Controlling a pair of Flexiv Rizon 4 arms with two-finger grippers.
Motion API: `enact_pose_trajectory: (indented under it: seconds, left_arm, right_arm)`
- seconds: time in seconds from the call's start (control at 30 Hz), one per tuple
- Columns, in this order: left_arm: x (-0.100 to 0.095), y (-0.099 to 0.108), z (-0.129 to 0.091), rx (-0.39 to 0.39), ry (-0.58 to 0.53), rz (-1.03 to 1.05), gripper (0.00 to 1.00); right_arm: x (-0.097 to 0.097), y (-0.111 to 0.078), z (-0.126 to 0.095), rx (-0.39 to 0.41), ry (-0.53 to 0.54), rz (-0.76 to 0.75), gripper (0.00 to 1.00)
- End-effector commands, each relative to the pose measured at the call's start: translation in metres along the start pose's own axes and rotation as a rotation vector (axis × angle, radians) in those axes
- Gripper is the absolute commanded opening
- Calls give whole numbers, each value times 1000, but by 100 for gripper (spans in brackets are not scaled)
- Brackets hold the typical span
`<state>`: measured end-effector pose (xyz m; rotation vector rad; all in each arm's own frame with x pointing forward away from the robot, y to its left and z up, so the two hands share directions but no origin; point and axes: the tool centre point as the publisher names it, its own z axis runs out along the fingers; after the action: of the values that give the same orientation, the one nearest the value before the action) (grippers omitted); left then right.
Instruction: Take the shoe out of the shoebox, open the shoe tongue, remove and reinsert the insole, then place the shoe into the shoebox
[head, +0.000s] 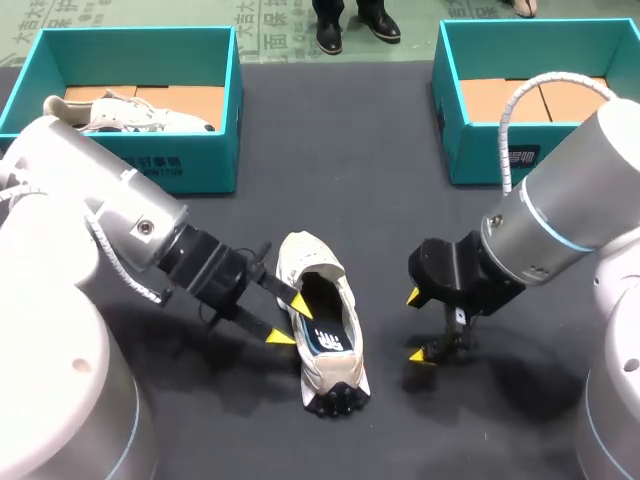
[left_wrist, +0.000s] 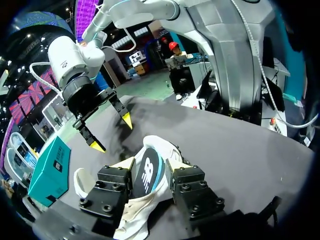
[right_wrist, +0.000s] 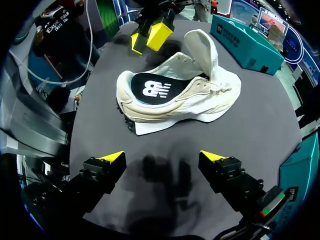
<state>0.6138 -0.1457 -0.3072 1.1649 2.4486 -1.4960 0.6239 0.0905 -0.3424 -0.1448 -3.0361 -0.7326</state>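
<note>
While the shoe lies mid-desk, heel near and tongue folded up and away, its dark insole shows in the footbed.

- left gripper: released, tips just beside the shoe's left collar, holding nothing.
- right gripper: spread wide, hovering right of the shoe, apart from it.
- left shoebox, right shoebox: at the far side.

Handling, judged: the shoe is light, with a soft upper that yields under pressure. The insole is thin and floppy. Best hold is the stiffer heel or sidewall; pinch the insole at its heel edge.
</note>
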Motion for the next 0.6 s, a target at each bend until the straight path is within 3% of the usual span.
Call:
enact_pose_trajectory:
  seconds: [0.03,0.4,0.6]
  left_arm:
    - [-5,-7,-13,-16,68,13,38]
    - [-26,-15,-39,-82,238,95,37]
    - [-33,-12,-41,-118,343,132,35]
  right_arm:
    - [8,-11,-19,-21,-9,-2,100]
    - [8,-11,-19,-21,-9,-2,100]
    - [11,-40,-47,-20,-35,-33,100]
